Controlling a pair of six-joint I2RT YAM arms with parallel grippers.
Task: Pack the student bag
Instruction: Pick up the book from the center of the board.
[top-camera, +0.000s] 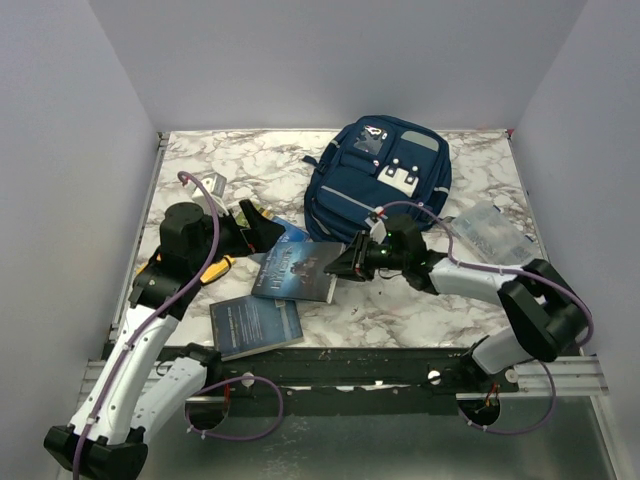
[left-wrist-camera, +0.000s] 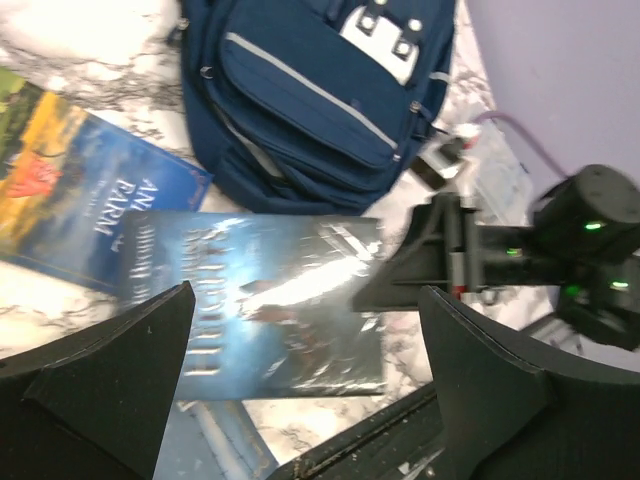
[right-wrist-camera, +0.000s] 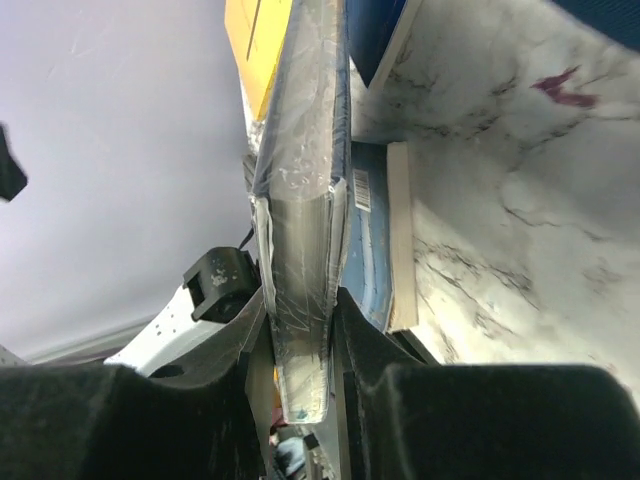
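The right gripper (top-camera: 345, 262) holds the wrapped book (top-camera: 298, 270) by its edge, so lift it slowly toward the student bag (top-camera: 378, 175) just behind it on the tabletop (top-camera: 450, 300), bringing the wide-open left gripper (top-camera: 250, 228) in to take the book's left edge.

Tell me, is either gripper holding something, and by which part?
The right gripper is shut on the wrapped book, at the edge nearest that arm. The left gripper is open and holds nothing.
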